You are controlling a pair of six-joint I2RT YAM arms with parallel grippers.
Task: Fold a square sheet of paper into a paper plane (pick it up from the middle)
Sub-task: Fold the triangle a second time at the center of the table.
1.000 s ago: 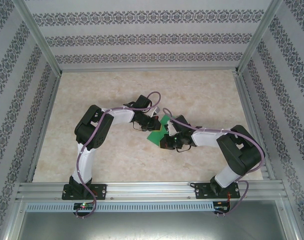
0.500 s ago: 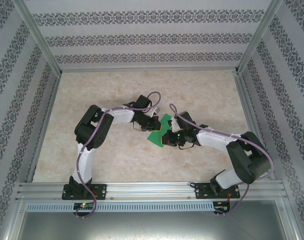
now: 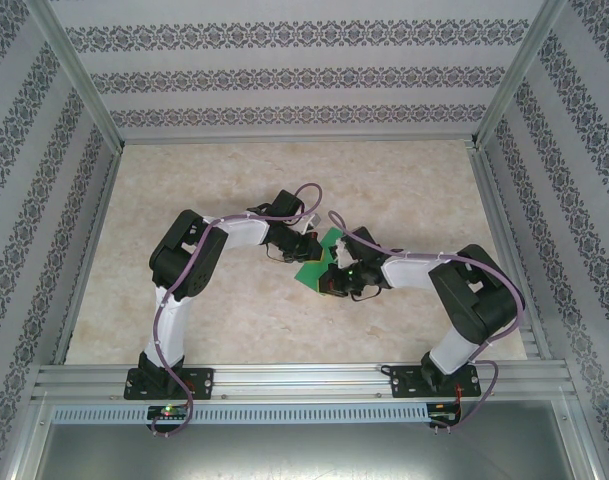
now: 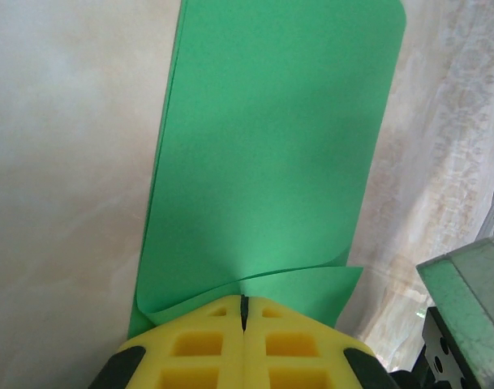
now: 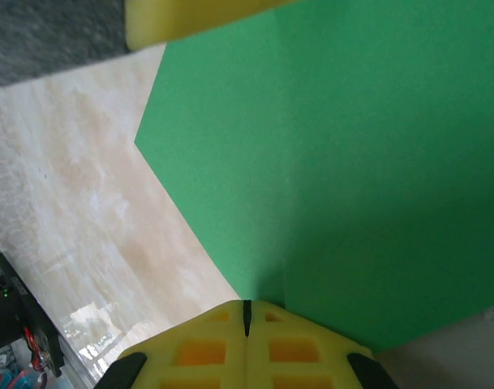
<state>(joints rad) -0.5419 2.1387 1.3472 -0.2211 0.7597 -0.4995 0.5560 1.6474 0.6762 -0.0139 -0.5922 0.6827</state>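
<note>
Square sheet of paper (image 3: 311, 271), green and partly folded, lies mid-table (image 3: 404, 180) betw. the 2 arms. Left gripper (image 4: 242, 306) is clenched, the sheet's near edge bunching into the seam of its yellow pads (image 4: 198, 344), so it looks pinched. Right gripper (image 5: 247, 311) is clamped tight too, tips at the sheet's edge by a crease. Can't tell if it's gripping the sheet.

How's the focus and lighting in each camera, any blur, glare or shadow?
Top external view: even, soft light on the bright green paper sheet. Left wrist view: sheet sharp, marbled beige table behind it soft. Right wrist view: the sheet's right part shaded darker, white glare on the table lower left, a blurred yellow pad at the top.
</note>
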